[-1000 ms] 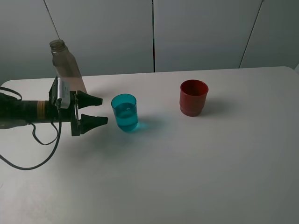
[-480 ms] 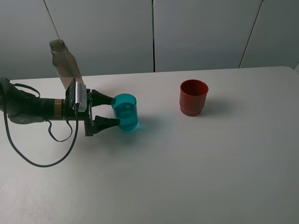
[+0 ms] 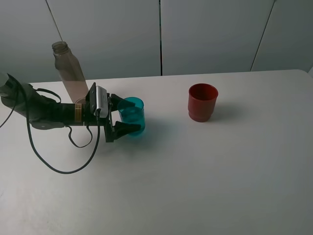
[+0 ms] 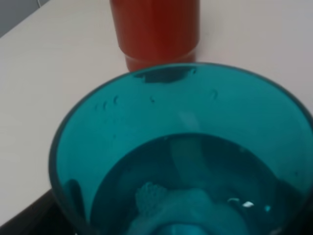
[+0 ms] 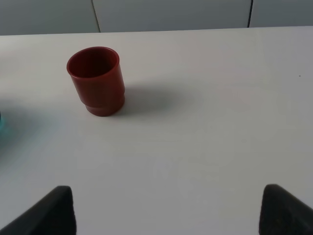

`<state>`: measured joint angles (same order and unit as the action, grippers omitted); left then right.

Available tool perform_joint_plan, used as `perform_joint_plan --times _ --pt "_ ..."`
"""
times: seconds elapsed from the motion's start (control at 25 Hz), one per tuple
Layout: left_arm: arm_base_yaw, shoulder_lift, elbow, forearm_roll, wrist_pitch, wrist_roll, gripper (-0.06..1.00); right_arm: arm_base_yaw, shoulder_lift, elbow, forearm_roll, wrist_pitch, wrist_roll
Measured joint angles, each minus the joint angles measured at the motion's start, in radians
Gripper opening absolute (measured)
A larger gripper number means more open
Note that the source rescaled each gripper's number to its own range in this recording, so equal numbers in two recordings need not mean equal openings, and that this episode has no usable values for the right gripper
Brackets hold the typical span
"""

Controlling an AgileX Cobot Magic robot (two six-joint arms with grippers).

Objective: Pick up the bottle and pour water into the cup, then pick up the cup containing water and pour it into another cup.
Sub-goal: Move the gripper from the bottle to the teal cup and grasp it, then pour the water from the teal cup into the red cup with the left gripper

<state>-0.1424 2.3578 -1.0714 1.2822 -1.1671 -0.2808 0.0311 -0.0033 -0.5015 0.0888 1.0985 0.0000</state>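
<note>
Okay, cup (image 3: 133, 119): teal, translucent, upright on the table (image 3: 205, 176), left of the middle and toward the back edge; I see water in it, roughly the lower half.
Cup up close (image 4: 181, 147): droplets cling to the inner wall above the waterline.
Left gripper (image 3: 130, 115): jaws spread wide, one finger on each side of the cup at mid-height; I can't tell if the pads touch the wall; no squeeze showing, cup sits on the table.
Another cup (image 3: 202, 102): red, opaque, upright, right of the teal one and well apart from it, about as near the back edge; I see only dark inner wall, contents unclear.
Bottle (image 3: 69, 69): tall, no cap, upright near the back-left corner, behind my left arm; fill level unreadable.
Right gripper (image 5: 168, 210): jaws wide apart, holding nothing, hanging over bare table on the front side of the red cup (image 5: 96, 81).
Room between cups: bare tabletop, straight line from teal to red.
Front half of table: bare white surface out to the front edge.
Cable (image 3: 58, 169): black loop from the left arm lying on the table, toward the front-left of the teal cup.
Back edge: runs close behind both cups and the bottle, grey wall panels behind it.
</note>
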Motion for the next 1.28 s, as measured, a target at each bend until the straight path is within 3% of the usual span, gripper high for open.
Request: perform_joint_plan --times 0.2,0.24,0.28,0.32,0.36,1.12,1.28 --pt "-0.024 0.003 -0.013 -0.015 0.000 0.000 0.99 0.000 0.000 0.000 0.000 0.000 0.000" --pt "-0.027 0.004 -0.013 -0.017 0.000 0.000 0.89 0.000 0.000 0.000 0.000 0.000 0.000" --pt "-0.029 0.008 -0.013 -0.024 0.002 0.005 0.62 0.000 0.000 0.000 0.000 0.000 0.000" --pt "-0.034 0.008 -0.013 -0.028 0.002 0.010 0.26 0.000 0.000 0.000 0.000 0.000 0.000" --pt "-0.036 0.010 -0.013 -0.036 0.000 0.015 0.21 0.000 0.000 0.000 0.000 0.000 0.000" --pt "-0.041 0.010 -0.013 -0.082 0.006 0.019 0.19 0.000 0.000 0.000 0.000 0.000 -0.006" --pt "-0.046 -0.015 -0.013 -0.096 0.019 -0.034 0.19 0.000 0.000 0.000 0.000 0.000 0.000"
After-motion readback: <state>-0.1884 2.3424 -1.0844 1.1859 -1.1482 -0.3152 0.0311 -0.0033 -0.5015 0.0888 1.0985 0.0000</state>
